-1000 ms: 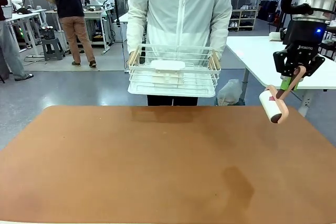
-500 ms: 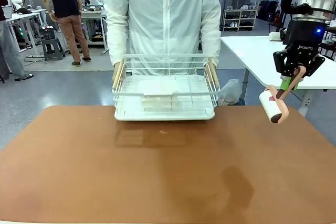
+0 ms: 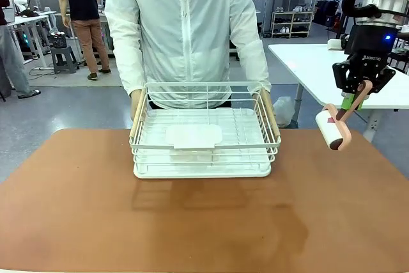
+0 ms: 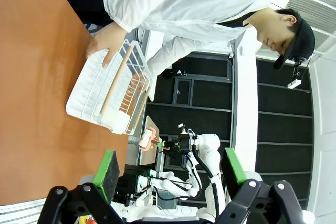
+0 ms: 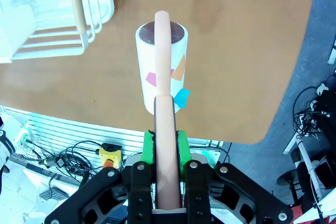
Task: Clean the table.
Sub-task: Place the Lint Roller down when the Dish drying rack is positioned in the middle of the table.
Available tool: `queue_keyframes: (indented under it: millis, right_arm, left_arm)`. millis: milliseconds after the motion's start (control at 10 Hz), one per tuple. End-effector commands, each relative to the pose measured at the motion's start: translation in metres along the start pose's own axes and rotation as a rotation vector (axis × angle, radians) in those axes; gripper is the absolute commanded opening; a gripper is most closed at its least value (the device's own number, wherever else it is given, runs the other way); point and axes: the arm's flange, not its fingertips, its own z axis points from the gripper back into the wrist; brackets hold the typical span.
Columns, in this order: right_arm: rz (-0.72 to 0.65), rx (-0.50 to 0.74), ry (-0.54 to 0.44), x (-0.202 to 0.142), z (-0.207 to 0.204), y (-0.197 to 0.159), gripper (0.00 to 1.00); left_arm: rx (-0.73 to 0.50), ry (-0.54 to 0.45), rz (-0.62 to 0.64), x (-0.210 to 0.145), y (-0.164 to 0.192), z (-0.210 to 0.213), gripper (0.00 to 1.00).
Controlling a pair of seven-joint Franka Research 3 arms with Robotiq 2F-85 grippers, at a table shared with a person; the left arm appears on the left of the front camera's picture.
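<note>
The reddish-brown surface [image 3: 192, 222] fills the near half of the front view, with a workshop floor and a white-topped table [image 3: 319, 62] behind it. A person in a white jacket stands at the far edge, both of the person's hands [image 3: 135, 103] on the wooden side rails of a white wire basket [image 3: 204, 135], which sits on or just above the far middle of the surface; contact cannot be told. A flat white item [image 3: 193, 136] lies inside it.

The right hand [image 3: 350, 101] is pinched shut on the pink handle of a lint roller [image 3: 332, 130], hanging above the right edge. The left hand [image 4: 168, 174] is spread, with nothing between its pads.

To roll well, the roller's drum should probably come down flat on bare surface, well clear of the basket and the person's fingers.

A second ago the basket was held in the air beyond the far edge; since then it has come forward and down. The right hand has not shifted.
</note>
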Motion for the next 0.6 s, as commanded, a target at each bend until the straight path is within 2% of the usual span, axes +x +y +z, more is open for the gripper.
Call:
queue_keyframes:
  millis: [0,500]
  right_arm:
    - [-0.012,0.0,0.003,-0.001,0.0038,0.0028,0.21]
    - [-0.012,0.0,0.003,-0.001,0.0038,0.0028,0.21]
  left_arm:
    - [-0.017,0.008,-0.008,0.0002,-0.0008,0.0035,1.0]
    - [-0.017,0.008,-0.008,0.0002,-0.0008,0.0035,1.0]
